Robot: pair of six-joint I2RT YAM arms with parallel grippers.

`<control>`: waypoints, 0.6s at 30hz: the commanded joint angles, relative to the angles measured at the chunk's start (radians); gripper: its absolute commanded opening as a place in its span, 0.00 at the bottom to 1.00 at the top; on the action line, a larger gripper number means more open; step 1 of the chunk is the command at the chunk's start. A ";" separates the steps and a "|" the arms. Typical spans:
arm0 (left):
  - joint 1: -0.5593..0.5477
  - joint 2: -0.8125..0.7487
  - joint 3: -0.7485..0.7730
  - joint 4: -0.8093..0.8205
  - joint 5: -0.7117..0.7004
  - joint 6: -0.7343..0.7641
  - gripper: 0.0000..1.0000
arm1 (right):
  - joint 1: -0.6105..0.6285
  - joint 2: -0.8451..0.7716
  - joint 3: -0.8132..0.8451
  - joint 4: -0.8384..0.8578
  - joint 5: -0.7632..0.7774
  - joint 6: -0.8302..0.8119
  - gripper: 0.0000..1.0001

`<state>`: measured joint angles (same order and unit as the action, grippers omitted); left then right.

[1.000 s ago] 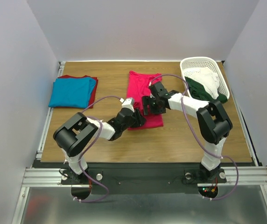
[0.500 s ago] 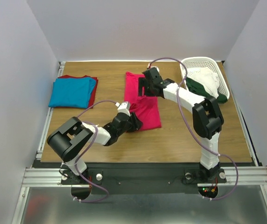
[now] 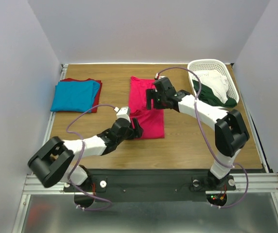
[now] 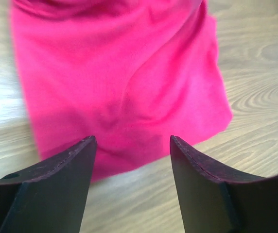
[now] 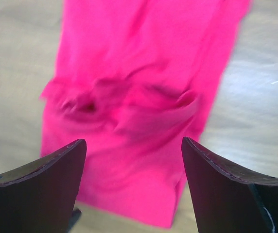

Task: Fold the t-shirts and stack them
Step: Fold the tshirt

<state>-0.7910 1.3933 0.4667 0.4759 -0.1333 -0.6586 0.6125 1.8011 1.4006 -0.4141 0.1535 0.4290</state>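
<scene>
In the left wrist view, our left gripper [image 4: 131,141] hangs with its jaws well apart and nothing between them, just over the near hem of the pink t-shirt [image 4: 119,73]. A soft ridge runs up the cloth. If we close here, we may pinch only the top layer, and the fold beneath would slide apart.

In the right wrist view, the right gripper [image 5: 132,144] is spread wide and empty above a bunched crease across the shirt's middle. The picture is blurred, so we cannot tell how many layers lie there. Pressing or folding over that wrinkle would likely give a lumpy, crooked shirt that sits badly on a stack.

From the top view, the pink shirt lies mid-table [image 3: 192,141], well apart from the turquoise t-shirt [image 3: 73,95] resting on the dark red t-shirt [image 3: 96,106] at far left. The basket [image 3: 212,64] stands at far right. Compared with a second ago, the left arm is stretched lower and further left, the right gripper has risen and moved a little toward the far end, and the shirt lies in much the same place.
</scene>
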 commanded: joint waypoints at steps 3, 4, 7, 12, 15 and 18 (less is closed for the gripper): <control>-0.007 -0.181 0.064 -0.122 -0.098 0.057 0.76 | 0.035 -0.048 -0.031 0.037 -0.126 -0.067 0.81; -0.008 -0.188 0.078 -0.120 -0.098 0.060 0.76 | 0.035 -0.037 -0.008 0.038 -0.143 -0.078 0.80; -0.008 -0.163 0.104 -0.105 -0.089 0.060 0.77 | 0.035 0.030 0.034 0.043 -0.178 -0.119 0.76; -0.019 -0.122 0.104 -0.028 -0.039 0.060 0.77 | 0.035 0.141 0.133 0.043 -0.235 -0.177 0.74; -0.025 -0.090 0.084 0.010 -0.025 0.088 0.76 | 0.033 0.176 0.165 0.043 -0.278 -0.202 0.74; -0.028 -0.077 0.046 0.061 -0.002 0.100 0.76 | 0.033 0.205 0.170 0.043 -0.308 -0.213 0.73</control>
<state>-0.8120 1.3163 0.5415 0.4370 -0.1596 -0.6006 0.6487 1.9991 1.5257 -0.4000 -0.0887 0.2623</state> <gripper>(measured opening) 0.759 0.738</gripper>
